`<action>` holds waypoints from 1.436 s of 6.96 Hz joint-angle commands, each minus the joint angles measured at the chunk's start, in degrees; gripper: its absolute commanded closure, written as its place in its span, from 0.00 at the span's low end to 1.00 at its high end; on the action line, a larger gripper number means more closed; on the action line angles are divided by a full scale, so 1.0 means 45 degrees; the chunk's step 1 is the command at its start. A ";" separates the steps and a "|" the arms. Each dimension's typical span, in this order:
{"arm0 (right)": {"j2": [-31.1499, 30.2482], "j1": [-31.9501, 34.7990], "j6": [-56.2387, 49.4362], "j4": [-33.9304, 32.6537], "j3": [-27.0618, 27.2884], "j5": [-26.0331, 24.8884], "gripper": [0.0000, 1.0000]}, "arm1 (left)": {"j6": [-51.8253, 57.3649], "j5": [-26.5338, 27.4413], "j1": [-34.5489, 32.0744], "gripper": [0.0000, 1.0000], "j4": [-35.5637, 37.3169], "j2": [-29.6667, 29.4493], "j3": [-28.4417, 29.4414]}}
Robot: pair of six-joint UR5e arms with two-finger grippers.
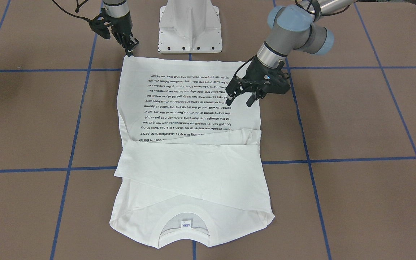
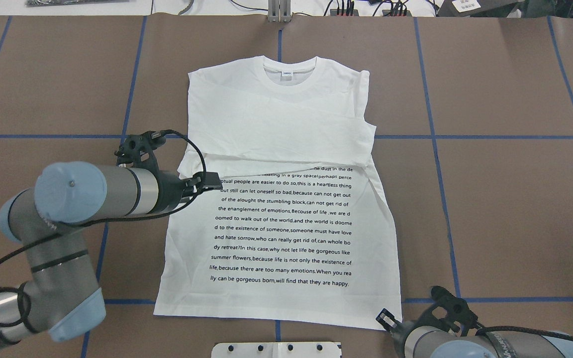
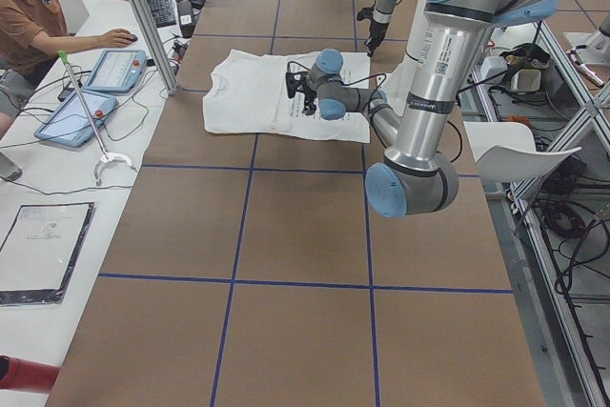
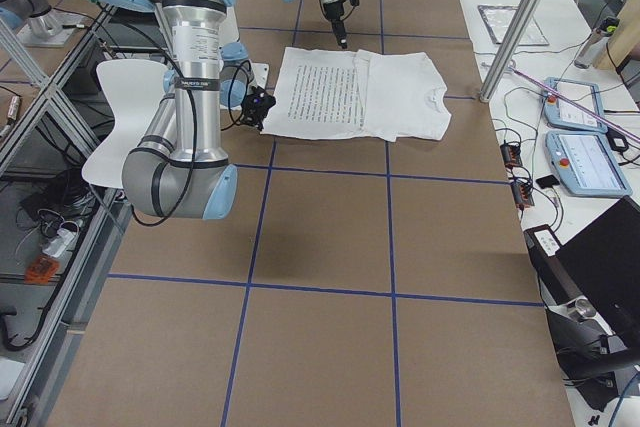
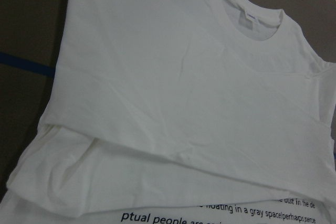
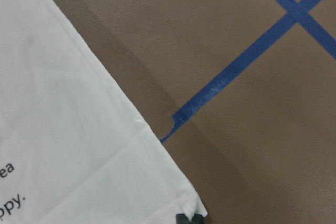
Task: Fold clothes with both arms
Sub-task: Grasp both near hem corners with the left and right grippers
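The white long-sleeved cloth T-shirt [image 2: 276, 124] lay flat mid-table on the brown, blue-taped table [image 2: 505, 209], collar toward the far edge. The black two-finger left gripper [image 1: 239, 102] hovered over its side, fingers spread. The black right gripper [image 1: 131, 50] sat at a hem corner, pinching the cloth. Lifting one corner alone could skew the fold. The black printed lines [image 2: 284, 223] ended "will find that they are happy."; the small neck label [image 1: 186, 224] was illegible.
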 commanded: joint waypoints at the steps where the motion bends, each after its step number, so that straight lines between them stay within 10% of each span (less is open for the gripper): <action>1: -0.0011 -0.0020 -0.0004 0.0015 -0.0034 0.0014 1.00 | -0.1372 0.1796 0.2650 0.12 0.0900 0.2213 -0.1669; 4: 0.0085 -0.0020 -0.0004 0.0015 -0.0015 0.0014 1.00 | -0.3034 0.2156 0.3773 0.03 0.2582 0.2299 -0.1867; 10: 0.0086 -0.0020 0.0015 0.0015 -0.0015 -0.0006 1.00 | -0.3703 0.2040 0.4381 0.18 0.3714 0.2338 -0.2022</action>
